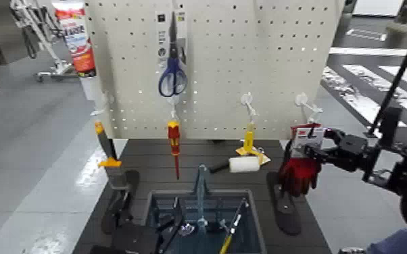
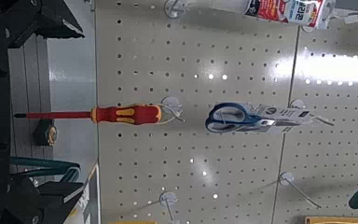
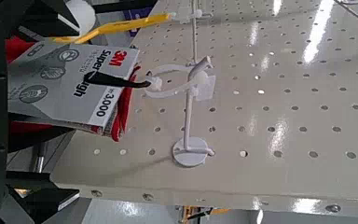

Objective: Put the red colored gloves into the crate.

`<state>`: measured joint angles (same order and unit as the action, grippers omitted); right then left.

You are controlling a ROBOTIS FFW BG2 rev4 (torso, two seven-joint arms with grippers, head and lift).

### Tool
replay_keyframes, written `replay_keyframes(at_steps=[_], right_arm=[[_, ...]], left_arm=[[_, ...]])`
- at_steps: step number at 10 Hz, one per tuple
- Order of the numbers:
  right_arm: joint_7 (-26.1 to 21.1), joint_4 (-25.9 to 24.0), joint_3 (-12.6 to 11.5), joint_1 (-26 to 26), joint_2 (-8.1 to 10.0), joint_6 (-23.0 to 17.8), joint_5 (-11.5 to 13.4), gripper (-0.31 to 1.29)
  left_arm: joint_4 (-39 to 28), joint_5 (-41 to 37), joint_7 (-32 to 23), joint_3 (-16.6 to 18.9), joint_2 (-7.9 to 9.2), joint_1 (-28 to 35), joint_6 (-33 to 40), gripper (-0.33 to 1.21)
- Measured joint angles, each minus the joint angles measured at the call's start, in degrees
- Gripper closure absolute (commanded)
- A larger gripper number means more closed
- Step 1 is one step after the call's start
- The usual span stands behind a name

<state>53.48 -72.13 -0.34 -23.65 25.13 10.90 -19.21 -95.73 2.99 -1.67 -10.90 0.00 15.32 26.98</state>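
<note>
- My right gripper (image 1: pixel 320 157) clenches the gloves (image 1: pixel 299 170) at their card (image 3: pixel 75 84), just off the pegboard (image 1: pixel 247 61) hook (image 3: pixel 182 79).
- Crate (image 1: pixel 153 202) sits below, apart.
- Left gripper's state: open.

The crate (image 1: pixel 203 219) sits in front of the pegboard (image 1: pixel 247 67). Behind the crate, a screwdriver (image 1: pixel 174 145) and scissors (image 1: pixel 172 71) hang on the pegboard. Right of the crate, the right gripper (image 1: pixel 312 154) holds the gloves (image 1: pixel 299 169) just off the pegboard.
</note>
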Motion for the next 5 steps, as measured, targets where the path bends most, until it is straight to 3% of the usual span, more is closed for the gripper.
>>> replay_keyframes(at_steps=[5], right_arm=[[0.98, 0.72, 1.82, -0.92, -0.08, 0.25, -0.04, 0.09]], left_arm=[[0.03, 0.0, 0.19, -0.17, 0.0, -0.11, 0.01, 0.14]])
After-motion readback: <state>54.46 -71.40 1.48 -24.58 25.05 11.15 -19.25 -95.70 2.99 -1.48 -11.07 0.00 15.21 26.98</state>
